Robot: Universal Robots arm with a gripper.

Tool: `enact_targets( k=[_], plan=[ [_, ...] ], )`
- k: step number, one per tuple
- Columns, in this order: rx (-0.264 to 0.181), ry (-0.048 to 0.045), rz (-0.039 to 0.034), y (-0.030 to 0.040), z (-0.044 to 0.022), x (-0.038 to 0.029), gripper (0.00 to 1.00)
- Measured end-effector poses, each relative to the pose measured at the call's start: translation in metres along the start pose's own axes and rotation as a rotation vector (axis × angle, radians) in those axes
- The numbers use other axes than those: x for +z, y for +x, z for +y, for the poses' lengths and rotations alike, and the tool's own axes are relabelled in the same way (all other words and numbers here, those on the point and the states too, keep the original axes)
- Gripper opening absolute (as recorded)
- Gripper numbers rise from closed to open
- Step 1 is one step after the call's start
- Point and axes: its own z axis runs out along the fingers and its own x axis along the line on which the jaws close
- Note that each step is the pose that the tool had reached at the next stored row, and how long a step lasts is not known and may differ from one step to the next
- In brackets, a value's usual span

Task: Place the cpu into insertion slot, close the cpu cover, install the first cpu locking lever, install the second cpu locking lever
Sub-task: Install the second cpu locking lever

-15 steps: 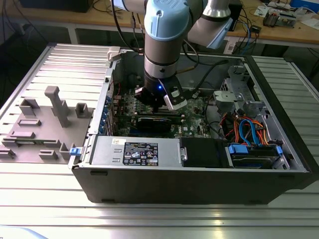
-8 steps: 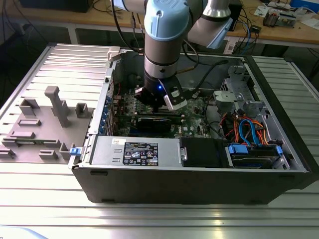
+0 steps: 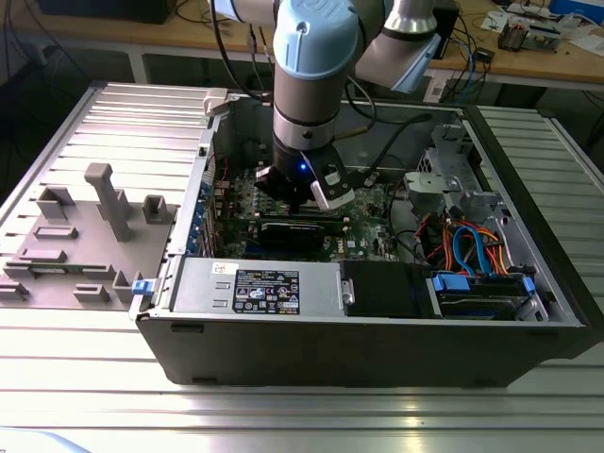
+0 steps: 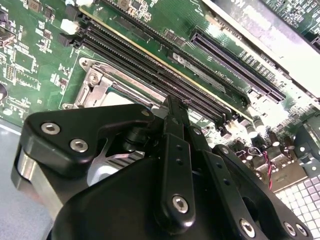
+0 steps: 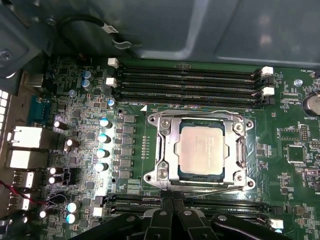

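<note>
In the first wrist view the cpu, a flat square with a silver-grey top, lies in the insertion slot on the green board. The silvery cpu cover lies down flat around it, the chip showing through its window. Thin wire levers run along two sides of the socket, one on the side nearest my gripper. My gripper is shut, its black fingertips right at that edge of the socket. The second wrist view shows my gripper over the socket's rim. In the exterior view my gripper reaches down into the open computer case.
Long black memory slots flank the socket on both sides. A black expansion card lies close to the gripper. Capacitors stand beside the socket. Case walls ring the board. A grey fixture sits at the exterior view's left, cables at its right.
</note>
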Motion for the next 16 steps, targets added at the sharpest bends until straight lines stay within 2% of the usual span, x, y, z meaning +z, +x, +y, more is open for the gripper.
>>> enact_targets(
  k=[2, 5, 7, 8, 9, 11, 12, 16],
  plan=[
    [0.0, -0.0003, 0.0, 0.0002, -0.001, -0.0002, 0.11],
    [0.0, -0.0108, -0.0004, 0.0019, -0.0055, 0.0003, 0.11],
    [0.0, -0.0203, -0.001, 0.0031, -0.0074, 0.0004, 0.11],
    [0.0, -0.0278, -0.0014, 0.004, -0.008, 0.0005, 0.11],
    [0.0, -0.0399, -0.002, 0.0055, -0.0087, 0.0007, 0.11],
    [0.0, -0.0508, -0.0026, 0.0068, -0.0093, 0.001, 0.11],
    [0.0, -0.0557, -0.0029, 0.0071, -0.0104, 0.0012, 0.11],
    [0.004, -0.0643, -0.0036, 0.0086, -0.0152, 0.0011, 0.11]
  ],
)
